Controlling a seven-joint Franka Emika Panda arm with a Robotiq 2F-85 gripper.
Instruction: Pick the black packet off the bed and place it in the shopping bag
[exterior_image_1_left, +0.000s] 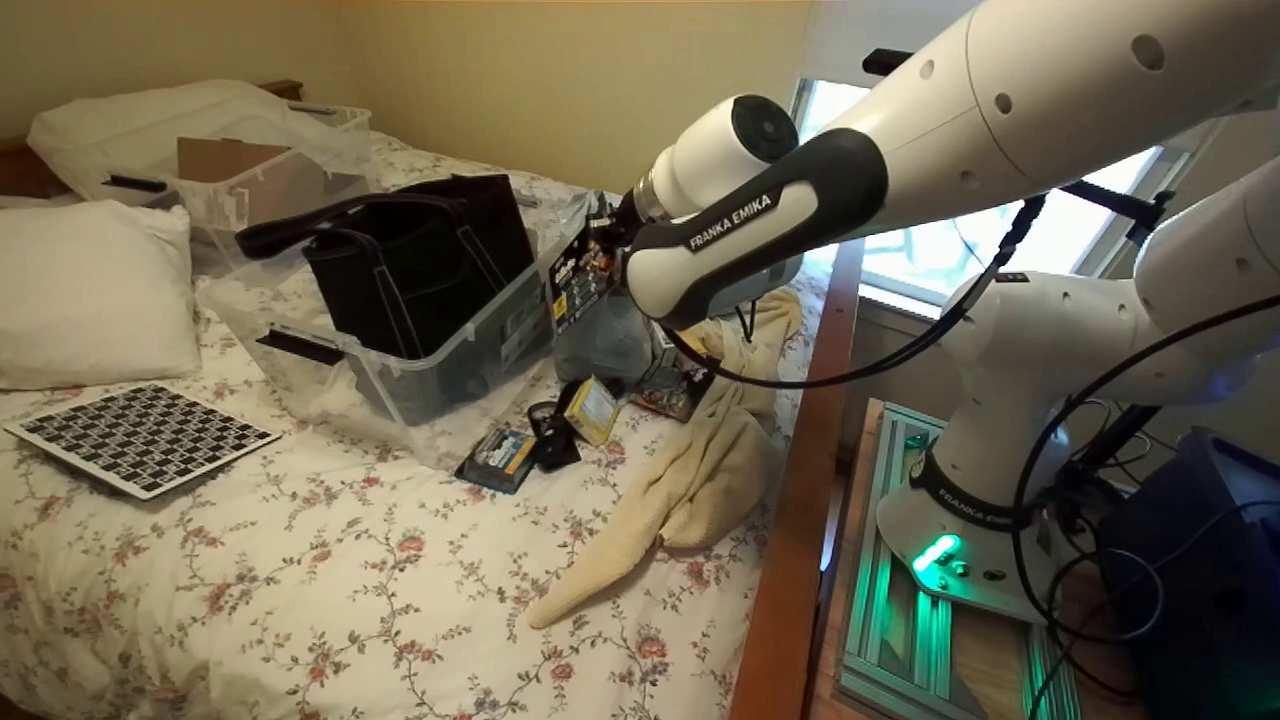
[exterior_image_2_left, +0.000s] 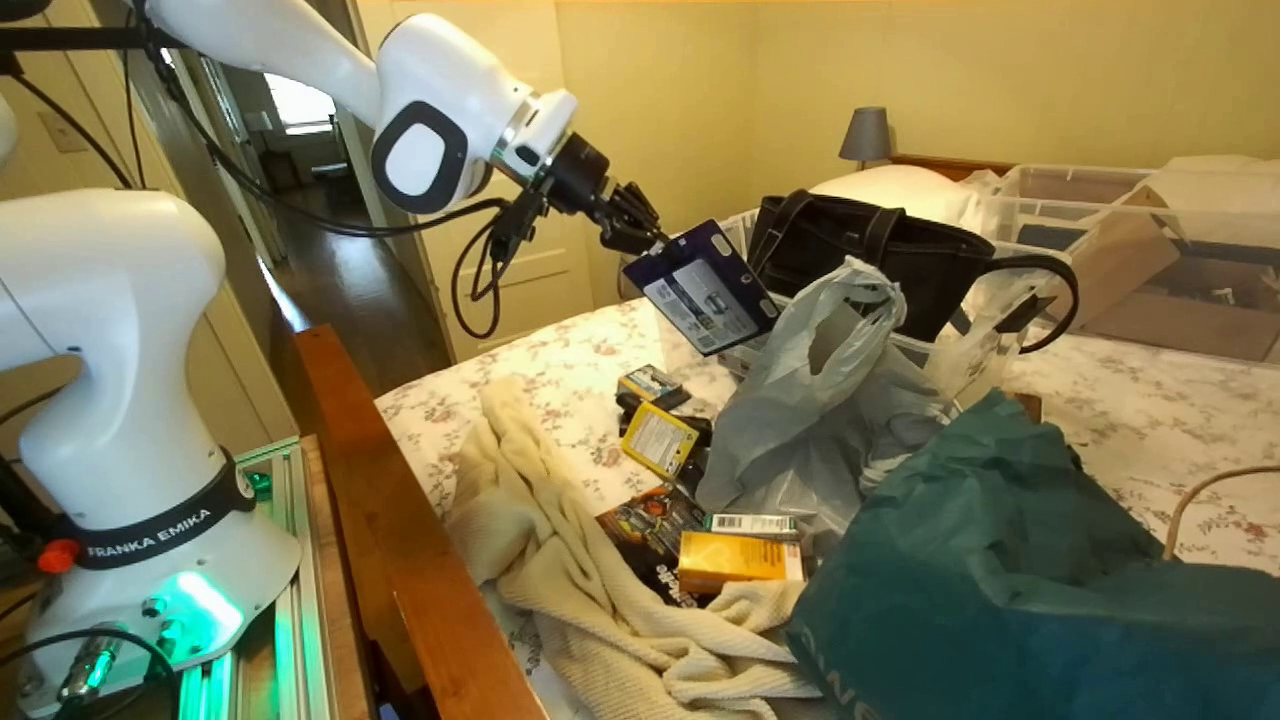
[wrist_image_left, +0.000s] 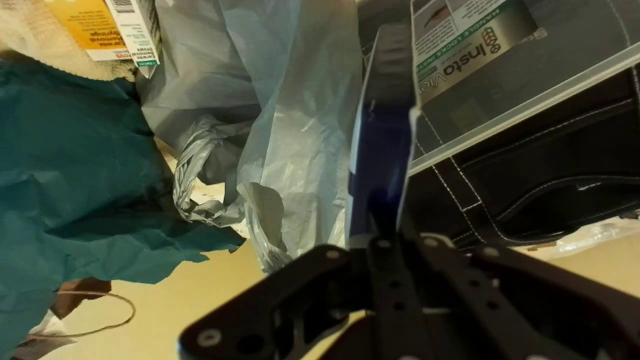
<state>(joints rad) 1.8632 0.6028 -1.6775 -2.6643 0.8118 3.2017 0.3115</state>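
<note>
Upper middle in an exterior view, the gripper (exterior_image_2_left: 655, 240) pinches the lifted packet (exterior_image_2_left: 703, 292); bagging it in the black bag (exterior_image_2_left: 870, 245) remains.

In an exterior view the gripper (exterior_image_2_left: 655, 234) is too small and dark for us to tell finger from finger where it meets the dark packet (exterior_image_2_left: 703, 288), whose fine print we cannot read. The wrist view gives us the packet nearly edge-on and crops the gripper below. We lose the lower part of the shopping bag (exterior_image_2_left: 905, 255) behind the grey plastic bag (exterior_image_2_left: 800, 400), while the transparent bin (exterior_image_1_left: 450, 390) dims it for us. The teal bag (exterior_image_2_left: 1000, 560) runs off the right and lower edges, its lettering cut. Both exterior views crop the robot arm (exterior_image_1_left: 1000, 120). We cannot name the black item (exterior_image_1_left: 555, 445) beside the yellow box (exterior_image_1_left: 592, 410)
</note>
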